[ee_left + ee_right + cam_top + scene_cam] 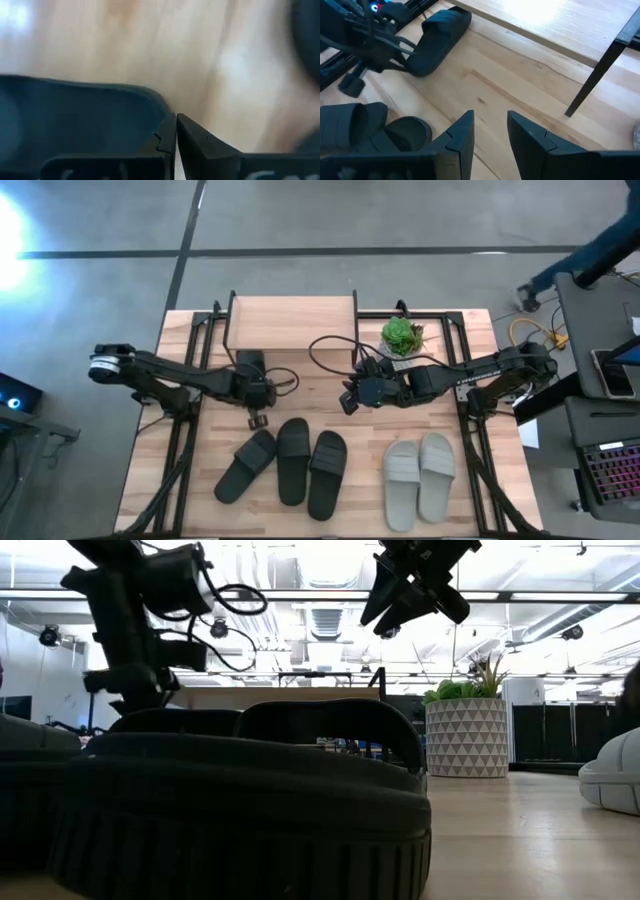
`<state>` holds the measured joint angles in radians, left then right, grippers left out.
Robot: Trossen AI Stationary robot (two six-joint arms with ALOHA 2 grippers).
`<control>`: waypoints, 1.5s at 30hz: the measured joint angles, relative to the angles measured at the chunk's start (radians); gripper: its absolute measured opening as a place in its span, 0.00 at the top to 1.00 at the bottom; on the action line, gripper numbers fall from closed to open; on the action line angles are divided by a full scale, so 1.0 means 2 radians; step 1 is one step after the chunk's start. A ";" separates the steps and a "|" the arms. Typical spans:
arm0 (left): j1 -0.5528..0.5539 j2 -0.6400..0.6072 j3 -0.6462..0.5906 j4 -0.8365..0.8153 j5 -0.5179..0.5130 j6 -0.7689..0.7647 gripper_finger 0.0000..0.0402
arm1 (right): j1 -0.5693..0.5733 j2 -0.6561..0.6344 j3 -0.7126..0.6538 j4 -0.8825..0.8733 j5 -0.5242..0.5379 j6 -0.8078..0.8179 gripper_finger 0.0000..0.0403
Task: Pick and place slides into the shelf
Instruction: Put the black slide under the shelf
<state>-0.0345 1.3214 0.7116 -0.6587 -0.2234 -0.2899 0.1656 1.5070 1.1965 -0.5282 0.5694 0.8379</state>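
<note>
Three black slides (293, 460) lie side by side on the table's near left, and a light grey pair (420, 475) on its near right. Another black slide (440, 37) lies at the front left of the shelf (293, 320), with its far end under the plank. My left gripper (257, 420) is shut and hangs low over the table, just beyond the leftmost slide's far end (75, 120). My right gripper (490, 130) is open and raised above the table in front of the shelf, with nothing between its fingers. My left gripper points down with its shut fingers (167, 137) right beside the rim of the leftmost black slide. I cannot tell whether they touch it.
A potted plant (402, 335) stands to the right of the shelf, near my right arm. The shelf's thin black leg (595, 75) stands ahead of my right gripper. Bare wood (330, 415) lies between the shelf and the row of slides.
</note>
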 joint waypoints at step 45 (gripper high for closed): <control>-0.057 0.020 -0.079 0.072 -0.072 -0.100 1.00 | 0.000 0.000 -0.007 -0.036 0.000 -0.010 0.73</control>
<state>-0.1478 1.3622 0.5546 -0.5154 -0.3674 -0.4905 0.1654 1.5070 1.1828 -0.5997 0.5685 0.8188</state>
